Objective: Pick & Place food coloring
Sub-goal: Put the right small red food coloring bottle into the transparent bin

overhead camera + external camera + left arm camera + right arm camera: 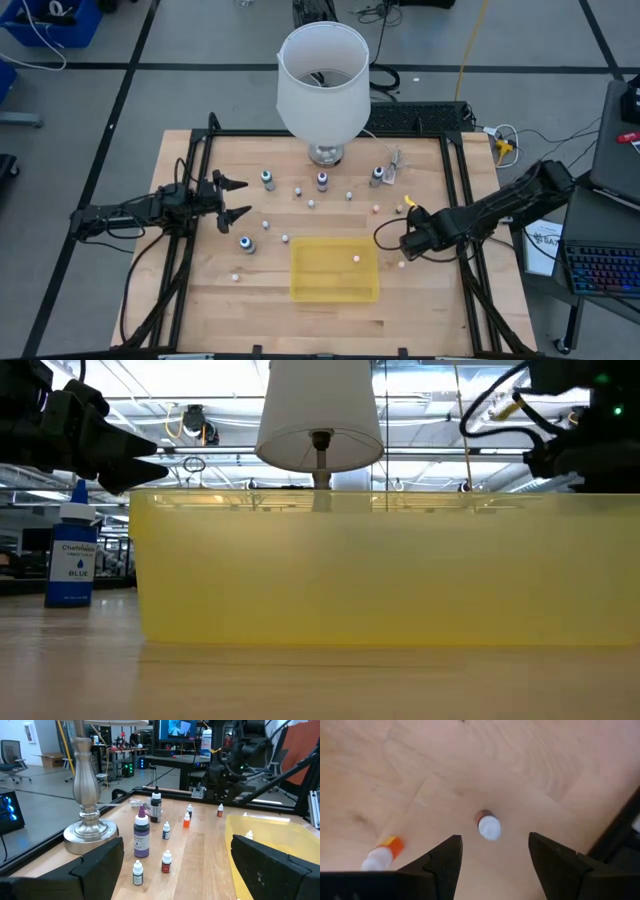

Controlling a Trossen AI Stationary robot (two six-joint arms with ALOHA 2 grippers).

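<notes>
So the desk (200,290) was a wooden top in a black frame, with a big lamp (322,85) parked at its far edge, white shade and silver base. I'll place everything off that lamp.

Toward the near side from the lamp sat a yellow bin (334,268), with one little bottle (356,259) already lying inside it.

The left arm hung off to the lamp's left, its gripper (236,198) up above the desk with jaws spread wide and nothing between them. The right gripper (411,228) was off to the lamp's right and nearer the front, jaws also spread, pointing straight down over a small brown bottle (487,825) with a white cap, not touching it. An orange bottle (382,854) stood upright just beside that one.

The food coloring was scattered between lamp and bin: a purple bottle (141,833) closest to the lamp base, a black one (156,807) to its right, and a blue one (73,546) standing upright left of the bin. Tiny white-capped ones were dotted loosely around those, all well apart.
</notes>
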